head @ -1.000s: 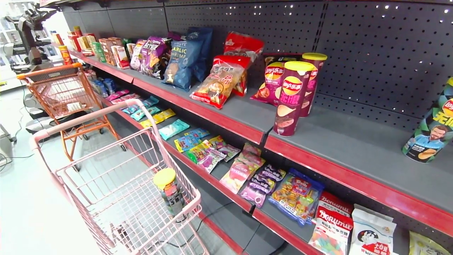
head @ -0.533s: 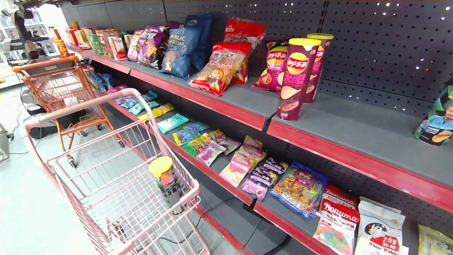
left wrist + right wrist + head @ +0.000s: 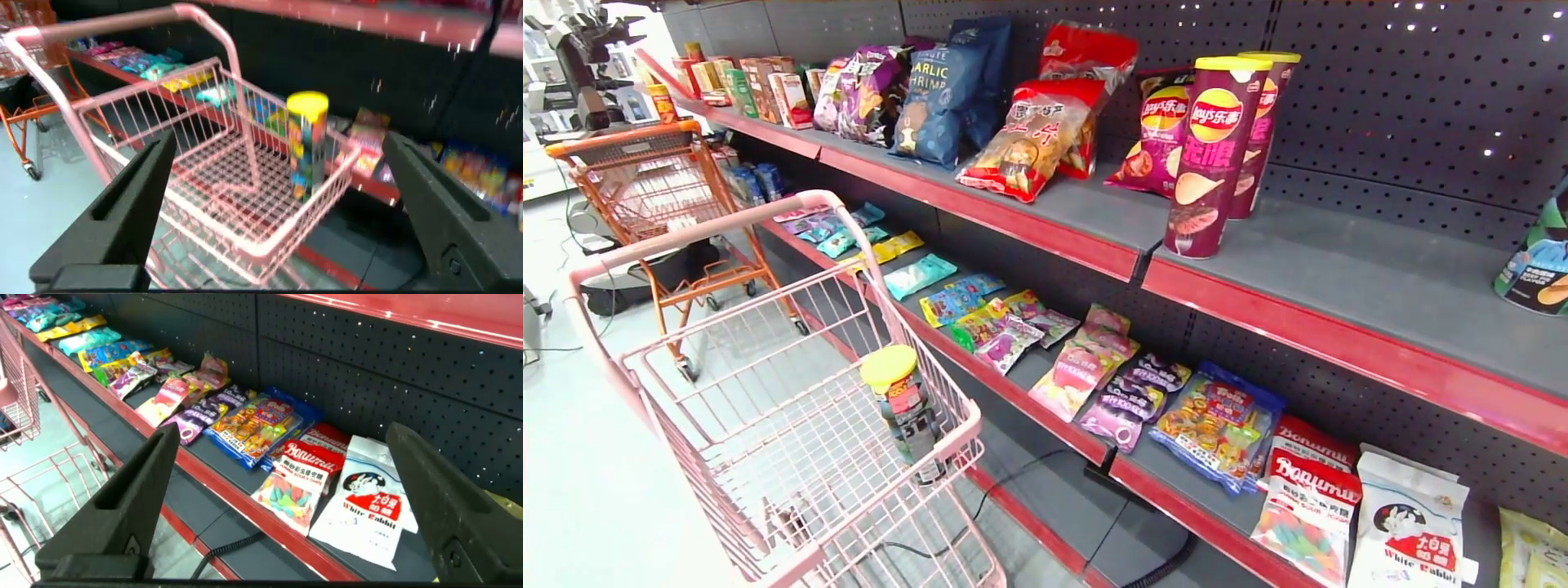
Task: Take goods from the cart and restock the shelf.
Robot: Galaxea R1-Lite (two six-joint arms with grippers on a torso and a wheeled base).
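Left hand [image 3: 276, 151]: fingers spread wide and holding nothing, poised above the near side of the pink cart [image 3: 270, 245].
Can [image 3: 307, 147]: the one item in the cart. It has a yellow lid and stands upright in the basket's far corner, ahead of the left hand and roughly in line with the gap between its fingers, close against the wire wall.
Right hand [image 3: 282, 433]: also wide open and empty. It faces the lower shelf [image 3: 245, 498], where the candy bags [image 3: 261, 429] and a white pouch [image 3: 368, 506] lie ahead of it.
Step in hand: my reading is the approach to the first pick, as nothing is gripped yet.
Next move: likely the left hand goes forward and down over the cart rim, straddles the can below its lid and closes on the body. It then needs a straight lift clear of the wire.
Destination: probably the upper shelf [image 3: 1339, 286], up and away from both hands, on the bare stretch beside the purple chip cans [image 3: 1213, 155].
Risk: a finger could catch the wire wall next to the can.
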